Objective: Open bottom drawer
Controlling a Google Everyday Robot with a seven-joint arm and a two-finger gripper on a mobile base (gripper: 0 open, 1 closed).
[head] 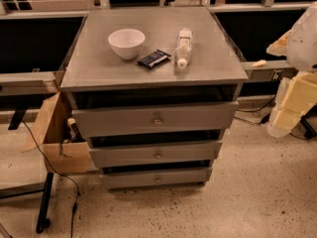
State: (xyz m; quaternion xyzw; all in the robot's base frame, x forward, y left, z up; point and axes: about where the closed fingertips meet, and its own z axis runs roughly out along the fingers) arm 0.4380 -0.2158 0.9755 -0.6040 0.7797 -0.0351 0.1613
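Speckled floor runs under a grey cabinet (pixel 148 63) with 3 drawer fronts stacked at its near side. On top sit a white bowl (pixel 127 42), a dark packet (pixel 154 58) and a plastic bottle (pixel 184 47) lying on its side. The bottom drawer (pixel 129 179) is the lowest and narrowest front, close to the floor, with its small brass knob (pixel 157 179) at centre. To my eye it has not been pulled out yet.

My gripper (pixel 286 118) hangs at the right edge of the view, well apart from the cabinet and higher than that knob. It is fully open; it holds nothing that I can make out.

I judge this to be the approach step, with no contact made. Next I need to bring the gripper down and left to the level of the lowest knob, keep clear of the 2 fronts above, close on the knob squarely, then pull straight toward the near side.
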